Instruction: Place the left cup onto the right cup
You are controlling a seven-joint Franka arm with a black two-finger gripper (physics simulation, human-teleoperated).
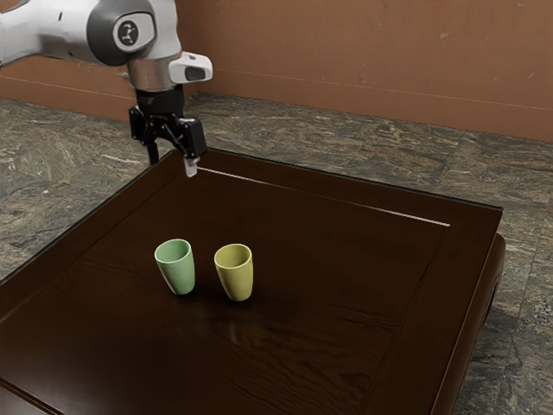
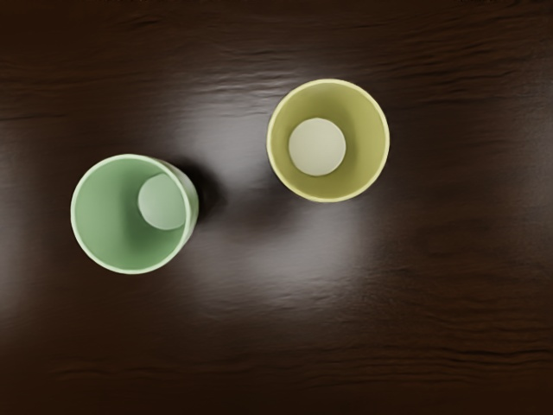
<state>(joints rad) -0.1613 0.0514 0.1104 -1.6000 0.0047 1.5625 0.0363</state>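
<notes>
Green cup (image 1: 175, 265) (the left one of the pair) stands upright on the dark desk (image 1: 346, 285), mouth up; yellow cup (image 1: 234, 271) stands near it at 3 o'clock in the exterior view, also upright, with a clear gap between them; the wrist view looks down into both open mouths. Fingers (image 1: 172, 160) hang high over the desk's far edge, spread apart, nothing between them. In the exterior view the green cup lies at about 6 o'clock from them, lower and well apart; its long axis is vertical, so a grasp from above on the rim or wall seems likely. Lift not yet begun; the carry would then run toward 3 o'clock.
</notes>
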